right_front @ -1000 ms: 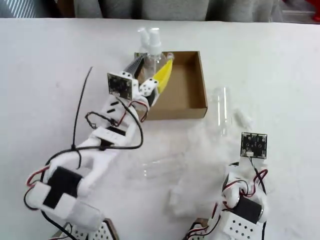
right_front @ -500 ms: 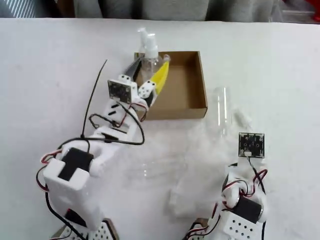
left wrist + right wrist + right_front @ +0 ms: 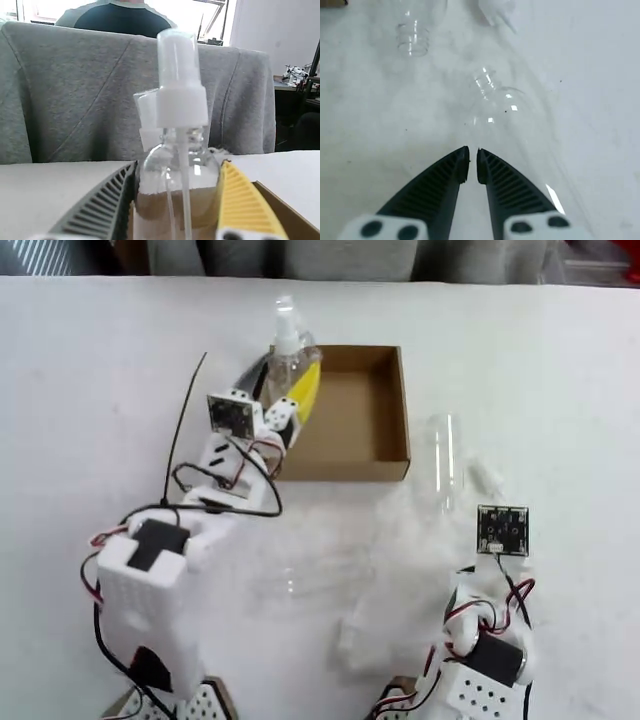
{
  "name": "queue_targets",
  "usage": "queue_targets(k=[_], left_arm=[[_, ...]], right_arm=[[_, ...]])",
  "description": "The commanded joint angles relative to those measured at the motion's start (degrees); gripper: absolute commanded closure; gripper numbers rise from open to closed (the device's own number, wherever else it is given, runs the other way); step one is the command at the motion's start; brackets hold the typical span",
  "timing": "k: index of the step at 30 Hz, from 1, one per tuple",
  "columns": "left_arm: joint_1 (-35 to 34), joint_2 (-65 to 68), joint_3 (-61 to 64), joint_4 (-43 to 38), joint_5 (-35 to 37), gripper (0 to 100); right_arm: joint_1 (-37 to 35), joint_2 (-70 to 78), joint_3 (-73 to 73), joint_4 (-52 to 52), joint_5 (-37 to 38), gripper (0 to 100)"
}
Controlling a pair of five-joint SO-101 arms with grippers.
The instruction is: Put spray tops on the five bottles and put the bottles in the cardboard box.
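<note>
Shifted slightly leftward since a second ago, the left hand (image 3: pixel 288 380) is clamped on an upright spray-topped bottle (image 3: pixel 176 165) at the cardboard box's (image 3: pixel 350 468) left rim. An uncapped bottle (image 3: pixel 492 100) lies on the bench (image 3: pixel 560 370) just ahead of the right hand (image 3: pixel 472 167), whose fingers are together.

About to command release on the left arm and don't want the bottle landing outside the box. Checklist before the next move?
1. Spray top seated on the held bottle: ok.
2. Left pincer gripping it, a jaw on each side: ok.
3. Bottle base inside the cardboard box walls: cannot tell; it is at the box's far corner.
4. Bare box floor to receive it: ok.
5. Right pincer out of the way: ok, shut, empty, low over the table.
6. Other bottles capped: not ok; an open bottle lies by the right pincer, another bottle neck beyond it.
</note>
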Motion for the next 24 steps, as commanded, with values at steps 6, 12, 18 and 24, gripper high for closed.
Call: queue_targets(k=[6, 12, 18, 24], left_arm=[[-0.3, 6.0, -10.0, -1.7, 0.4, 82], [1.4, 6.4, -7.8, -1.7, 0.4, 82], [1.5, 6.4, -7.2, -1.3, 0.4, 82], [1.5, 6.5, -6.9, -1.3, 0.4, 82]], right_arm=[[0.1, -0.5, -0.3, 0.6, 0.6, 98.1], [0.1, -0.5, -0.3, 0.6, 0.6, 98.1], [0.3, -0.5, -0.3, 0.6, 0.7, 98.1], [0.3, -0.5, -0.3, 0.6, 0.7, 98.1]])
